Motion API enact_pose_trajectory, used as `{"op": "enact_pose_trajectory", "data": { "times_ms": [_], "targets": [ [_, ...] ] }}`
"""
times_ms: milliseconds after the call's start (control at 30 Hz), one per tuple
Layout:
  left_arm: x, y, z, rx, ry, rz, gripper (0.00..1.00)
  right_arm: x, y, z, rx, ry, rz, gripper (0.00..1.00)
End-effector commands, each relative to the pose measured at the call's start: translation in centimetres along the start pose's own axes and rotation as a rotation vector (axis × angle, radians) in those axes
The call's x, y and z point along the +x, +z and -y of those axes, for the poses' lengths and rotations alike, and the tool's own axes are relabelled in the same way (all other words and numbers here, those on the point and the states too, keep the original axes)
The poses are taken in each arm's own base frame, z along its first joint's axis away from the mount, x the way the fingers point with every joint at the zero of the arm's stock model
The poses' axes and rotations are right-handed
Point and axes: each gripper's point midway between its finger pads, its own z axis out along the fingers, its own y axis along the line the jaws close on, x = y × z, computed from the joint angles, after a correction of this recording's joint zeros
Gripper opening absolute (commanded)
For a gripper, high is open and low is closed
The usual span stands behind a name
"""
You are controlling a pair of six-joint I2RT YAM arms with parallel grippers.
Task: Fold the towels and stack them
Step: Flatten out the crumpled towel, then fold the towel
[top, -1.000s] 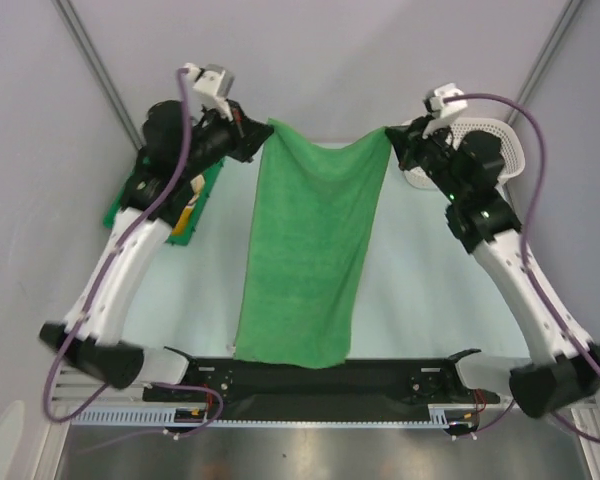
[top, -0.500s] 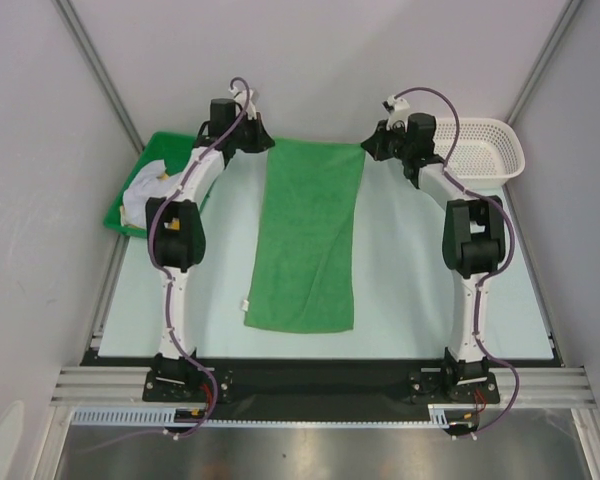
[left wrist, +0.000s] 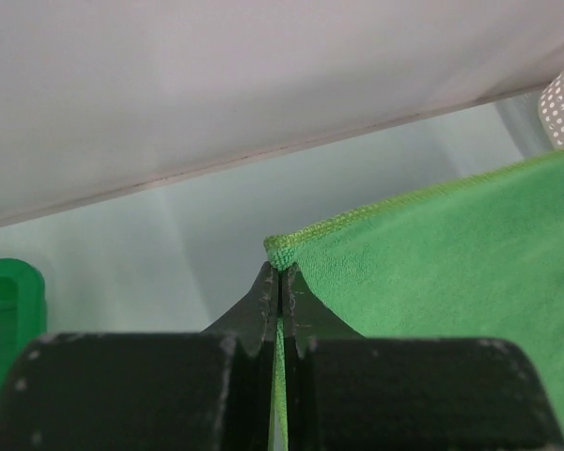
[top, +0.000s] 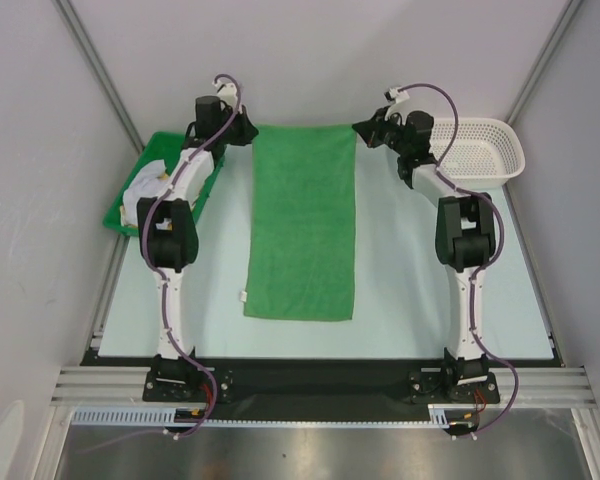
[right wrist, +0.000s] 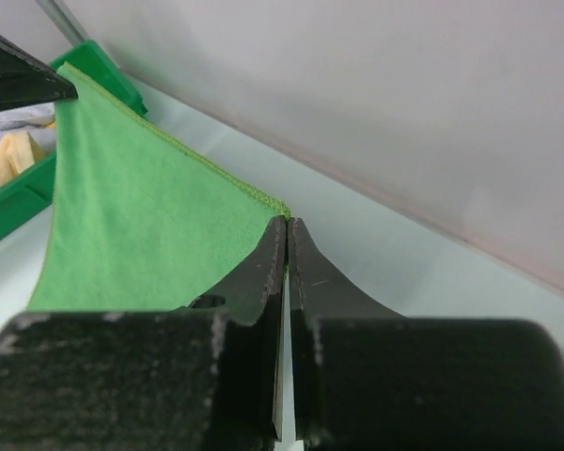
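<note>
A green towel [top: 303, 225] lies stretched lengthwise down the middle of the table, its far edge held up between both arms. My left gripper [top: 251, 133] is shut on the towel's far left corner [left wrist: 280, 252]; in the left wrist view green cloth runs between its jaws. My right gripper [top: 358, 128] is shut on the far right corner [right wrist: 278, 209], the hem ending at its tips. A white towel [top: 140, 190] and a yellow one [top: 165, 172] lie bunched in the green tray, the yellow towel [right wrist: 7, 160] also showing in the right wrist view.
The green plastic tray [top: 152, 152] sits at the far left beside the left arm. A white mesh basket [top: 480, 150] stands at the far right behind the right arm. The back wall runs close behind both grippers.
Both arms have stretched out far across the table and come down. The green towel, hanging raised a second ago, now lies flat along the table with only its far edge held.
</note>
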Motion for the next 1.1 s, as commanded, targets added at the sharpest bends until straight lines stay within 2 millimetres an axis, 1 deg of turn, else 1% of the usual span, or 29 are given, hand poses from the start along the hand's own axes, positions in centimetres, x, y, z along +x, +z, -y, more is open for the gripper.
{"op": "enact_pose_trajectory", "data": {
  "times_ms": [0,100,167,200,233,267,300,400,433,467,500,533,567,600,633,667,700,733,767,800,833,867,900,933,967,1000,1033,1067],
  "targets": [
    [-5.2,-1.3,0.2,0.003,0.091,0.113,0.0,-1.8,1.5,-0.5,-0.05,-0.033,0.106,0.0],
    [-5.0,-1.2,0.3,0.009,0.11,0.108,0.0,-0.3,1.7,-0.2,-0.051,-0.024,0.083,0.0],
    [-4.9,-1.5,0.3,0.006,0.121,0.1,0.0,0.6,1.4,0.1,-0.05,-0.019,0.062,0.0],
    [-5.0,-1.7,0.4,0.011,0.124,0.099,0.0,0.8,1.2,0.2,-0.046,-0.017,0.054,0.0],
    [-5.1,-2.1,0.6,0.012,0.127,0.098,0.0,0.4,1.0,0.1,-0.045,-0.018,0.05,0.0],
    [-5.2,-2.4,0.9,0.018,0.127,0.097,0.0,0.8,0.7,0.1,-0.039,-0.007,0.037,0.0],
    [-5.2,-2.8,1.2,0.025,0.127,0.092,0.0,0.6,0.5,0.0,-0.036,-0.004,0.032,0.0],
    [-5.3,-4.7,2.4,0.036,0.139,0.082,0.0,0.4,-0.8,-1.2,-0.041,0.012,-0.013,0.0],
    [-3.5,-5.0,2.2,0.034,0.124,0.043,0.0,-0.6,-1.6,-2.0,-0.04,0.018,-0.025,0.0],
    [-4.7,-6.5,3.1,0.039,0.136,0.068,0.0,0.7,-2.2,-2.5,-0.039,0.03,-0.062,0.0],
    [-4.6,-7.2,3.3,0.027,0.127,0.07,0.0,1.1,-2.8,-3.0,-0.041,0.036,-0.084,0.0],
    [-1.8,-7.5,3.0,0.016,0.088,0.022,0.01,1.5,-3.3,-3.9,-0.051,0.046,-0.11,0.0],
    [-2.2,-8.2,3.4,0.024,0.069,0.052,0.0,0.5,-3.9,-4.6,-0.045,0.038,-0.107,0.0],
    [-2.8,-9.6,4.4,0.039,0.068,0.07,0.0,2.2,-4.7,-5.2,-0.028,0.074,-0.16,0.0],
    [-0.9,-10.0,4.6,0.044,0.045,0.035,0.0,2.3,-5.1,-5.7,-0.02,0.088,-0.173,0.0],
    [-0.4,-10.5,5.1,0.058,0.026,0.022,0.0,1.5,-5.7,-6.6,-0.016,0.09,-0.169,0.0],
    [-0.9,-11.7,6.0,0.073,0.022,0.034,0.0,3.4,-6.5,-7.4,-0.007,0.13,-0.218,0.0],
    [0.8,-12.2,6.2,0.077,0.002,0.002,0.0,3.9,-7.1,-8.2,-0.002,0.138,-0.233,0.0],
    [1.5,-12.8,6.5,0.075,-0.014,-0.017,0.0,2.4,-7.9,-9.1,0.005,0.125,-0.213,0.0],
    [1.0,-14.1,7.1,0.074,-0.015,-0.005,0.0,3.1,-8.3,-10.1,0.005,0.132,-0.234,0.0],
    [3.1,-14.6,7.0,0.07,-0.038,-0.045,0.0,4.7,-9.5,-10.6,0.016,0.149,-0.273,0.0],
    [3.6,-15.2,7.4,0.073,-0.067,-0.053,0.0,5.0,-10.2,-11.0,0.021,0.152,-0.291,0.0],
    [4.2,-15.7,7.6,0.08,-0.089,-0.063,0.0,4.7,-11.2,-12.0,0.01,0.148,-0.304,0.0],
    [5.3,-16.7,8.4,0.111,-0.108,-0.08,0.0,6.4,-12.3,-12.6,0.01,0.163,-0.343,0.0],
    [5.8,-17.1,8.8,0.124,-0.134,-0.087,0.0,7.0,-13.0,-12.9,0.017,0.168,-0.359,0.0],
    [6.3,-17.5,9.4,0.148,-0.147,-0.097,0.0,6.6,-13.8,-13.5,0.017,0.169,-0.36,0.0],
    [7.5,-18.3,9.8,0.157,-0.164,-0.114,0.0,8.1,-14.8,-14.2,0.007,0.193,-0.396,0.0],
    [8.2,-18.7,10.3,0.165,-0.184,-0.131,0.0,8.5,-15.4,-14.7,0.005,0.2,-0.41,0.0]
  ]
}}
